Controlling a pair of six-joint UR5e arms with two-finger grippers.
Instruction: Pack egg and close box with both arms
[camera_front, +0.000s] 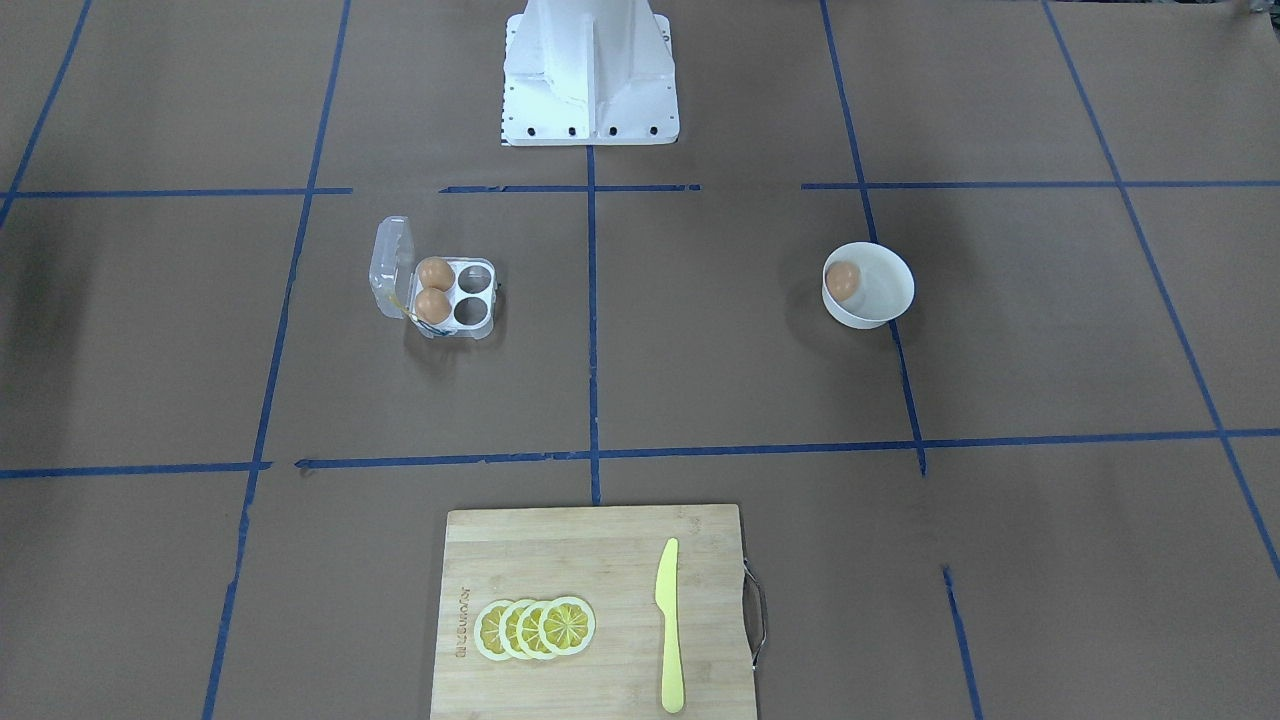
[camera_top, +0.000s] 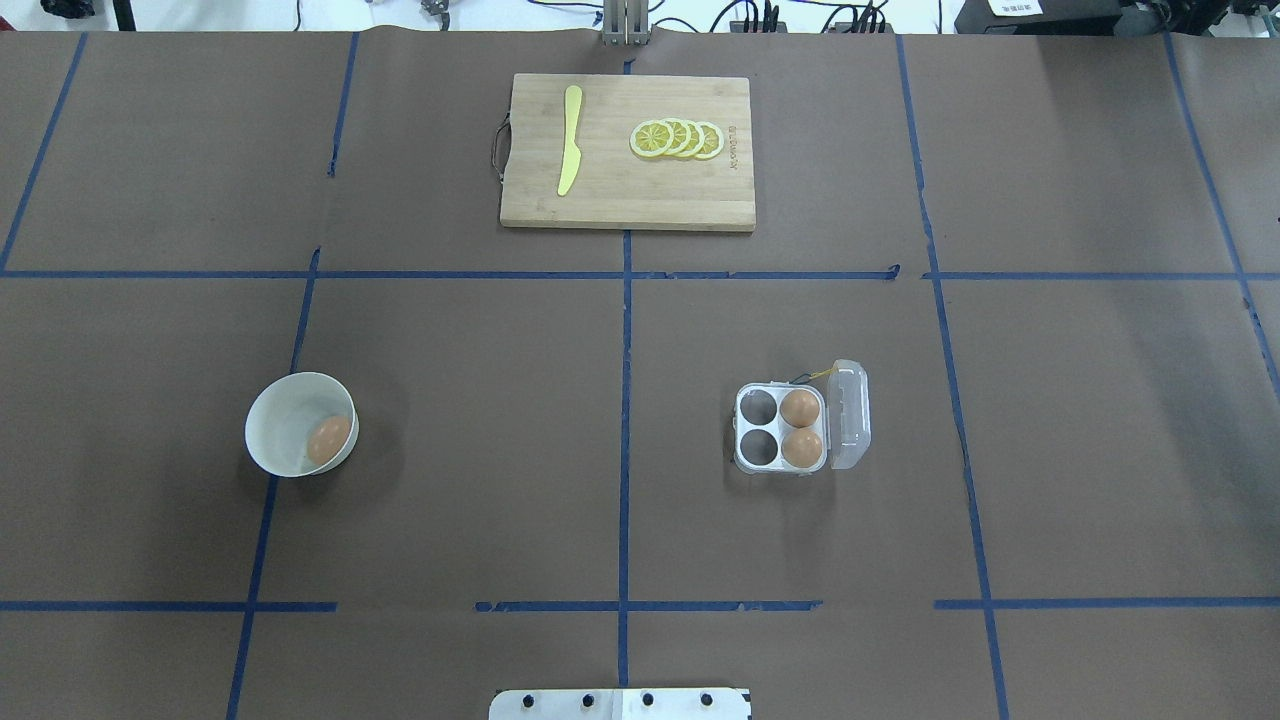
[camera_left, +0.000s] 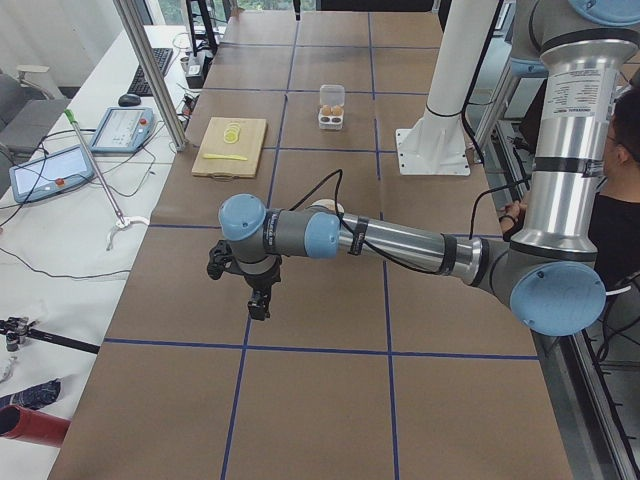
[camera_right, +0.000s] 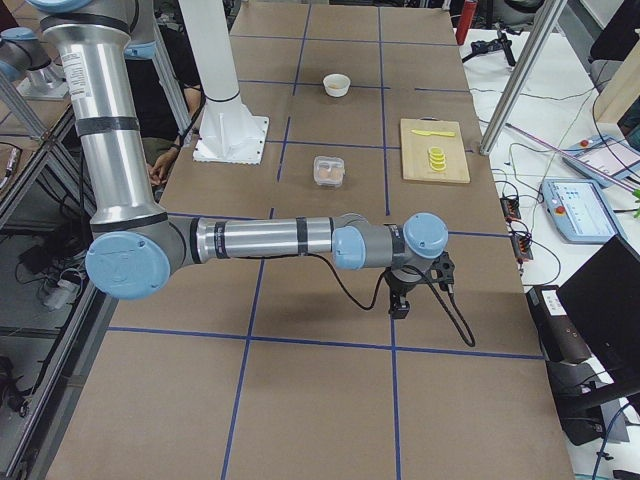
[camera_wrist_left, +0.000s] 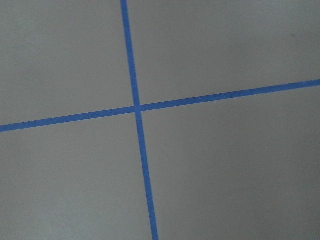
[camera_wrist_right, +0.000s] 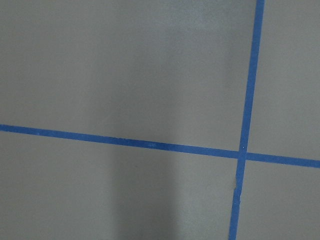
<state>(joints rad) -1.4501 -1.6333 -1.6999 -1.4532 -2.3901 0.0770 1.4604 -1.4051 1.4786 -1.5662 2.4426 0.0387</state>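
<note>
One tan-brown egg (camera_top: 328, 438) lies in a round white bowl (camera_top: 262, 412) on the robot's left half of the table; it also shows in the front view (camera_front: 843, 278). The clear four-cell box (camera_top: 757, 441) stands on the right half with its lid (camera_top: 851, 415) open. Two eggs (camera_top: 800, 408) fill its cells nearest the lid, and the other two cells are empty. My left gripper (camera_left: 258, 300) shows only in the left side view, far out over the table's left end. My right gripper (camera_right: 398, 306) shows in the right side view and at the top edge of the left one, over the right end. I cannot tell whether either is open or shut.
A wooden cutting board (camera_top: 620, 205) at the far middle edge holds several lemon slices (camera_top: 678, 139) and a yellow knife (camera_top: 569, 152). The white robot pedestal (camera_front: 588, 75) stands at the near middle. Both wrist views show only brown paper with blue tape lines.
</note>
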